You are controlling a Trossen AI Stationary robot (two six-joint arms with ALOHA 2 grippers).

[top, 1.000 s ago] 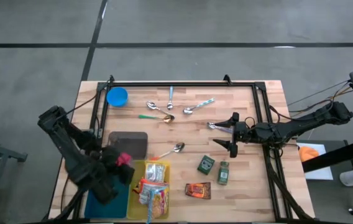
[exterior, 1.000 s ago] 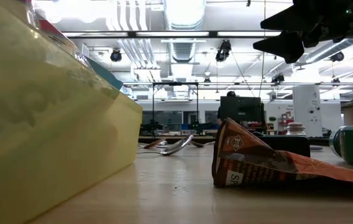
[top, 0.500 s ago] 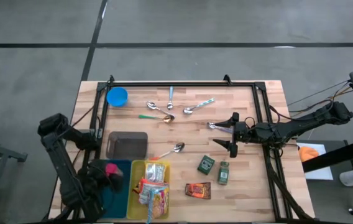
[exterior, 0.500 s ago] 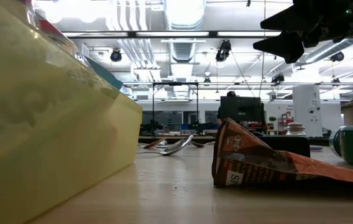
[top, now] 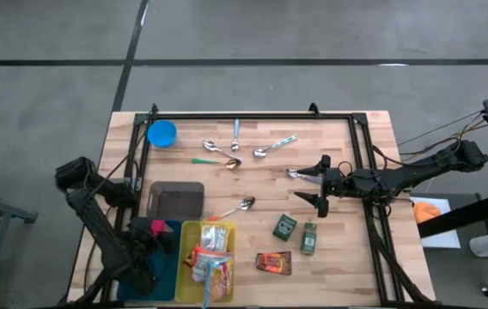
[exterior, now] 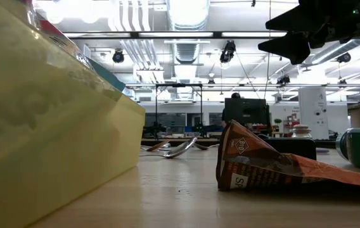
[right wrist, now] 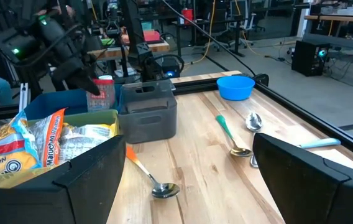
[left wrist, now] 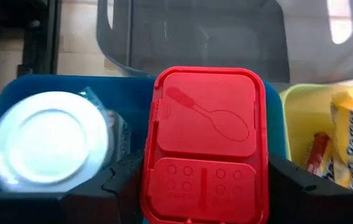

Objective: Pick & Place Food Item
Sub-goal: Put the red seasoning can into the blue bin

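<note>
Container [top: 159,228], red-lidded, pinched in my left pincer [top: 151,238] above the blue bin [top: 163,279]. Left wrist view: rectangular red lid [left wrist: 204,143] embossed with a spoon. My right pincer [top: 320,185], spread, waits well apart beside the spoons [top: 253,153].

You are looking at a light wooden table [top: 338,257] with a black frame along its edges. In its far left corner sits a blue bowl [top: 161,133]. Spoons [top: 227,154] lie scattered across the far middle, one more spoon [top: 242,204] nearer the centre. At the near left, a grey bin [top: 176,199], a blue bin [top: 165,276] and a yellow bin [top: 186,257] stand together. Right of them lie a green box, a green-labelled jar and an orange-brown packet [top: 273,263].
</note>
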